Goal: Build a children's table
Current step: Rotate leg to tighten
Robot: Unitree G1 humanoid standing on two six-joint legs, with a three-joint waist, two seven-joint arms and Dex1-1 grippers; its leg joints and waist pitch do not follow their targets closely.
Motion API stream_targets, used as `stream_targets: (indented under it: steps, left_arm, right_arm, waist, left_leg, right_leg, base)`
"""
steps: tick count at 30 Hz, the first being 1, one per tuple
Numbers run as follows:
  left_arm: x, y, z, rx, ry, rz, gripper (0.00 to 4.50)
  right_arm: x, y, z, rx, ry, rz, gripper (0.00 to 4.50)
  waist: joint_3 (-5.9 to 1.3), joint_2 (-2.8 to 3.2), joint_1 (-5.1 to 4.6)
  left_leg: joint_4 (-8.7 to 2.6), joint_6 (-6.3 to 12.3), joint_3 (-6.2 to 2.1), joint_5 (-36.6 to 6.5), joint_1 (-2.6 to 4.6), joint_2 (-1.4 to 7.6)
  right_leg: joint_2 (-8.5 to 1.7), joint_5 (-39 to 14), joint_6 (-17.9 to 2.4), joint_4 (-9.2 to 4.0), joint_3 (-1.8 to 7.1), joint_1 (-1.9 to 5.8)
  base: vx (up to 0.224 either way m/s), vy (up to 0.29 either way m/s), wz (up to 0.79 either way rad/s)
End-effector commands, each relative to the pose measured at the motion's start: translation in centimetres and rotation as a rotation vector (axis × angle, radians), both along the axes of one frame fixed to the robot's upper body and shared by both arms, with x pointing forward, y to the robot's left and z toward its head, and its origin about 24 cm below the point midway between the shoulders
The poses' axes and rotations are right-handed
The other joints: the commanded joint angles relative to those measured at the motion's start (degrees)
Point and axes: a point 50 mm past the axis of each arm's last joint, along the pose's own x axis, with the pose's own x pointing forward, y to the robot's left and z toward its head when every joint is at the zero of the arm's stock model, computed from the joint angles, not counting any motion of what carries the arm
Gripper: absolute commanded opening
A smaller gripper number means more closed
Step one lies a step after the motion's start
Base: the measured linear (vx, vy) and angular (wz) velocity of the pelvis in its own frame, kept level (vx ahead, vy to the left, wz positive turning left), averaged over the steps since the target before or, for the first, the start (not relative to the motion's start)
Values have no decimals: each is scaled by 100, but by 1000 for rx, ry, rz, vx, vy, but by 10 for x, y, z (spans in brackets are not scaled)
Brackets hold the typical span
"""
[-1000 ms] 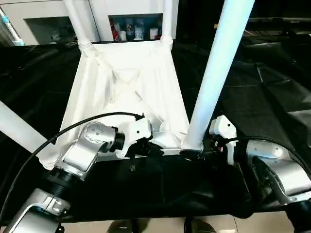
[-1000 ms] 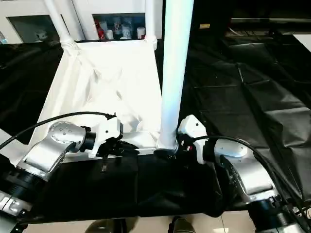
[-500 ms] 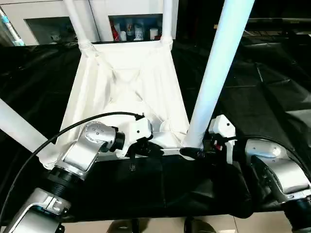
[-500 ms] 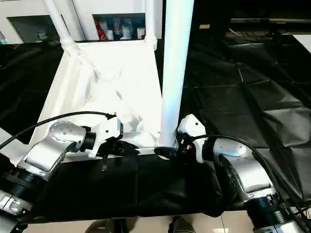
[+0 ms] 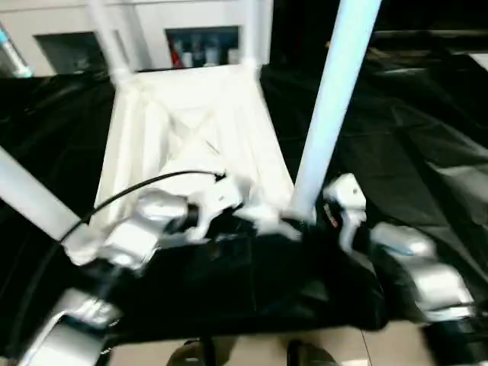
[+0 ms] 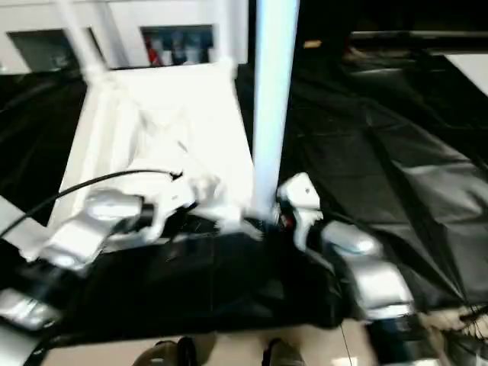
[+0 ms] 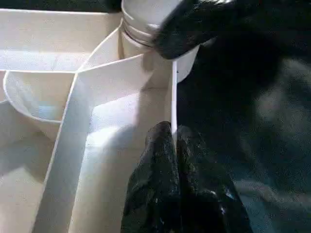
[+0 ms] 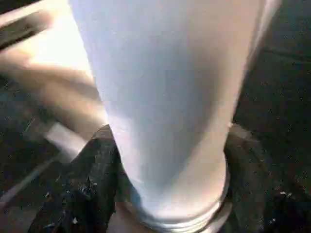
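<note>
I judge the step in hand to be seating the near-right leg (image 5: pixel 328 114) in its corner socket; the table top (image 5: pixel 191 130) lies underside up on the black-covered bench, toward its near edge, with two far legs standing in the far corner sockets and another leg (image 5: pixel 30 202) slanting out at the near-left corner. My left gripper (image 7: pixel 174 160) is closed on the thin near rim wall of the top, just beside the near-right socket (image 7: pixel 146 39), one finger on each face of the wall. My right gripper (image 8: pixel 165 184) straddles the base of the near-right leg: one finger (image 8: pixel 82 189) sits on one side and the other finger on the opposite side, both near the collar where the leg enters the socket. The right wrist view does not let me confirm whether the fingers press the tube or stand just off it. The next move, as I read it, calls for a firm hold low on the leg and a turn or push into the socket, while the left gripper steadies the top.
</note>
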Motion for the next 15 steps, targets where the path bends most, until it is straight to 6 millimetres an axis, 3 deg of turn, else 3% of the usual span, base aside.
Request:
stream_targets:
  steps: [1,3,4,5,6,7,8,9,10,11,12,13,14,15]
  left_arm:
    - [5,-19,-12,20,19,94,0]
    - [7,-24,-12,16,14,120,0]
    - [10,-30,-12,13,6,152,0]
    - [13,-38,-12,19,-8,178,0]
    - [14,-41,-12,21,-14,187,0]
    - [16,-46,-13,31,-26,194,0]
    - [16,-47,-14,41,-34,190,0]
    - [16,-49,-16,69,-54,175,0]
    - [16,-49,-17,77,-57,166,0]
    - [16,-48,-18,79,-57,163,0]
    - [15,-46,-18,78,-54,161,0]
    - [16,-46,-18,77,-54,162,0]
    - [16,-46,-18,77,-54,162,0]
    - [14,-42,-18,78,-47,144,0]
  right_arm:
    - [8,5,-19,60,111,-298,267]
    - [11,4,-20,56,108,-401,267]
    - [14,3,-22,63,116,-524,266]
    - [16,4,-26,88,143,-620,265]
    - [17,5,-27,85,148,-644,265]
    - [20,11,-26,73,143,-654,265]
    - [22,14,-25,64,134,-642,265]
    - [24,22,-22,56,114,-605,265]
    - [25,28,-20,80,103,-557,265]
    - [25,32,-17,101,85,-512,265]
    - [24,34,-13,113,54,-479,265]
    - [24,35,-11,116,41,-471,320]
    - [24,35,-11,116,41,-471,334]
    - [23,37,-2,147,-16,-409,334]
  waist:
    - [-276,-31,-52]
    - [-258,-4,-87]
    - [-248,29,-113]
    - [-238,98,-132]
    - [-233,129,-138]
    - [-200,190,-107]
    - [-237,239,49]
    - [-234,158,87]
    - [-235,55,238]
    - [-191,-296,124]
    - [-172,-282,130]
    - [-165,-128,164]
    - [-205,-73,106]
    - [-265,-35,44]
  left_leg:
    - [-464,-358,-323,-3089,279,200]
    - [-472,-425,-369,-3339,310,187]
    - [-531,-490,-437,-3647,313,201]
    - [-602,-511,-457,-4062,348,230]
    - [-645,-547,-468,-4294,374,246]
    - [-869,-600,-433,-4803,355,326]
    - [-1218,-593,-303,-5038,129,484]
    - [-1293,-510,-241,-4992,72,515]
    - [-1275,-597,69,-4612,234,356]
    - [237,-353,-63,-3164,1058,-76]
    - [450,-97,-233,-2162,936,-118]
    - [132,23,-622,-808,65,-76]
    - [-381,-165,-595,-1519,163,103]
    - [-446,-228,-592,-2108,230,141]
  right_leg:
    - [-270,-4266,-494,-630,37,2]
    - [-264,-4468,-390,-691,-23,-31]
    - [-226,-4304,-318,-701,-124,44]
    - [-178,-3883,-342,-709,-212,65]
    - [-140,-3643,-360,-705,-270,74]
    - [-3,-2976,-434,-546,-363,159]
    - [42,-1795,-640,195,-349,440]
    - [45,-1419,-574,352,-277,466]
    - [47,-2210,-512,207,-101,210]
    - [-509,-5129,-223,-1180,11,-635]
    - [-823,-5908,-222,-1292,180,-479]
    - [-963,-5502,-294,-790,208,495]
    - [-455,-4355,-306,-654,-114,343]
    - [-243,-3657,-392,-541,-212,292]
  base:
    - [-69,7,-10]
    - [-71,15,-12]
    - [-69,39,-16]
    - [-69,39,-16]
    - [-70,40,-8]
    - [-68,22,6]
    - [-68,22,6]
    - [-71,-9,16]
    - [-21,-76,28]
    - [-21,-76,28]
    - [59,-69,6]
    - [98,36,-36]
    - [98,36,-36]
    - [56,62,-25]
